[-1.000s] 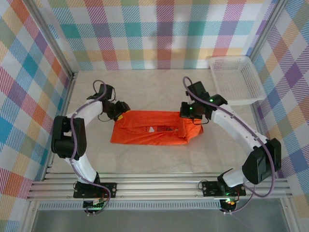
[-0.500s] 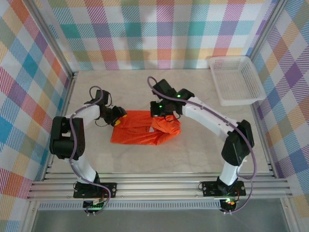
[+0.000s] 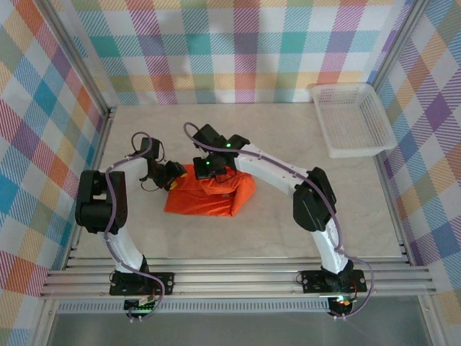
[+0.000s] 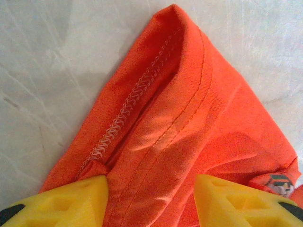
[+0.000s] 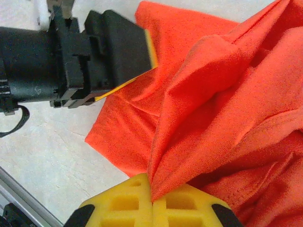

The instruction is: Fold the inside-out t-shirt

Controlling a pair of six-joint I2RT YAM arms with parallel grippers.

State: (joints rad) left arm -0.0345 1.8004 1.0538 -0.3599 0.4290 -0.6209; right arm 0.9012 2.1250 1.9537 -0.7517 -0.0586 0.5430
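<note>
Nearest the arm bases, the bare worktop point(image 3: 288, 231) is running up to the near edge of the inside-out t-shirt point(image 3: 216, 203). The shirt is lying left of centre as an orange bundle, with its long axis going left to right across the worktop.

Just beyond that edge, the left end effector point(image 4: 151, 201) is sitting at the shirt's left end with its yellow fingers spread and a seamed flap of cloth lying flat between them. Whether it is pressing the cloth down cannot be told.

A little farther back, the right arm is reaching across from the right. The right end effector point(image 5: 151, 208) is pressed together, pinching a raised fold of orange fabric above the bundle's far left part, just beside the left one.

The rest of the shirt is trailing right and nearward from that pinch. Laying the fold down likely means lowering it toward the left end, where the left arm is nearer.

In the far right corner, a white basket point(image 3: 353, 119) is standing well apart.
</note>
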